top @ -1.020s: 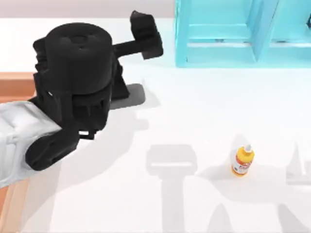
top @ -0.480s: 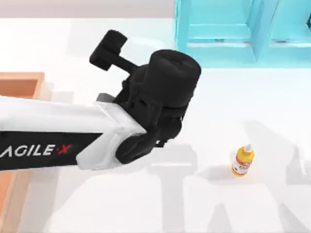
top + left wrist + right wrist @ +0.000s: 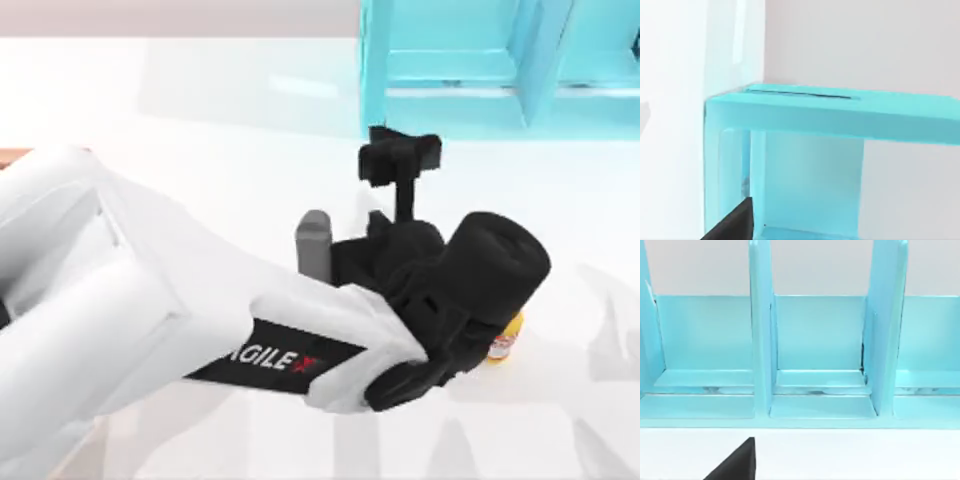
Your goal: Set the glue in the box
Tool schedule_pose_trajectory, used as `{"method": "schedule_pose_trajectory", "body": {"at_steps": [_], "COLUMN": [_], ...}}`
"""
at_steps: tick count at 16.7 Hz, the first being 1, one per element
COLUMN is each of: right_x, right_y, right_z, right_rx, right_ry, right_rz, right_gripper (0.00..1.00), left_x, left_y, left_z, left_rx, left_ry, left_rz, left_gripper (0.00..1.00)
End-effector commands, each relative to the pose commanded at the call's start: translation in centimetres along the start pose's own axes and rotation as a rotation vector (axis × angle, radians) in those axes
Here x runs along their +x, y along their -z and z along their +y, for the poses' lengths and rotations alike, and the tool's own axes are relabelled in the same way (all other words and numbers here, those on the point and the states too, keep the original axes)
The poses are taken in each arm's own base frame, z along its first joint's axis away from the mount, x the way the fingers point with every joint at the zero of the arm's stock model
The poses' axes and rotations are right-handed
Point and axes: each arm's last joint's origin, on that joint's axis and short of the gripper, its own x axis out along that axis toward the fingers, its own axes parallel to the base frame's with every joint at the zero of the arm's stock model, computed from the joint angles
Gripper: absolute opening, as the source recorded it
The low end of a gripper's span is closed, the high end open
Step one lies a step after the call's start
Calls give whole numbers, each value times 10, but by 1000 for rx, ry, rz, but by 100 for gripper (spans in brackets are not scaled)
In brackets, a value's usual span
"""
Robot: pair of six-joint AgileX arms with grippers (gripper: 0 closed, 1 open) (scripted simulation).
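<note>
Top view: the left arm (image 3: 200, 330) reaches across the white table (image 3: 200, 120) from the left, its black wrist housing (image 3: 470, 290) sitting over the glue (image 3: 503, 340). Just a sliver of the yellow-orange bottle and its label shows at the housing's right lower edge, on the table right of centre. The left gripper (image 3: 400, 160) points away toward the turquoise cabinet (image 3: 450, 60) at the far edge. The glue lies behind the jaws, beneath the wrist, not between them. How far the jaws are open cannot be told, and nothing is seen held. A bit of the box (image 3: 8, 158) peeks out at the left edge, well apart from the glue. Left wrist view: cabinet corner close up, one dark finger (image 3: 732, 225) at the edge. Right wrist view: cabinet compartments across the table, one dark fingertip (image 3: 737, 462).
</note>
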Motion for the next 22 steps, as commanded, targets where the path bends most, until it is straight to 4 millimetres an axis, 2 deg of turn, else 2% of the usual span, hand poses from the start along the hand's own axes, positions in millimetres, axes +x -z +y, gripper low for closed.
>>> {"method": "schedule_pose_trajectory", "body": {"at_steps": [6,10,13,18,22], "right_x": [0,0,0,0,0], "right_y": [0,0,0,0,0], "right_z": [0,0,0,0,0], "right_rx": [0,0,0,0,0], "right_ry": [0,0,0,0,0], "right_rz": [0,0,0,0,0], "right_gripper": [100,100,100,100,100], "left_x": [-61,-102,-126,-148,-153], "left_y": [40,51,53,51,50], "left_z": [60,95,116,140,146], "left_rx": [650,1027,1260,1523,1584], "left_ry": [48,106,149,200,211], "left_rz": [79,118,125,105,95], "left_gripper": [100,100,100,100,100]}}
